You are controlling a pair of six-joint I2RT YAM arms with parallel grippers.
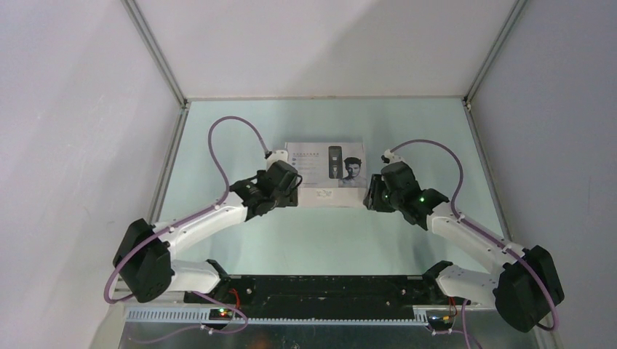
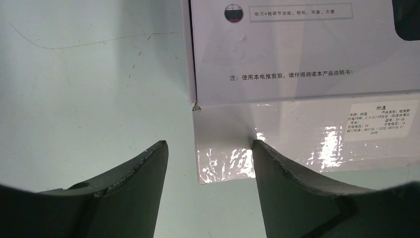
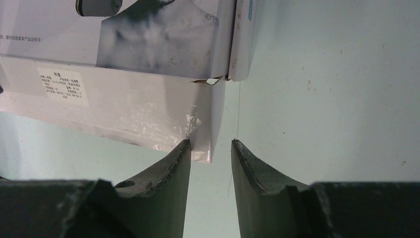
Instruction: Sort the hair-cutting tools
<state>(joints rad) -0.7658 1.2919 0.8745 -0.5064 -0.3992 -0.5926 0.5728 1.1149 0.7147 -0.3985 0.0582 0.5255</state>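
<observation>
The hair-cutting tools cannot be made out in any view, so their place and heading cannot be told. Between the pincers lies a closed white box (image 1: 313, 163), printed lid up, long axis running pincer to pincer. The left gripper (image 2: 208, 143) is spread wide and the right gripper (image 3: 210, 141) narrowly parted; each straddles a near box corner. Both arms are stretched forward, wrists angled inward.
</observation>
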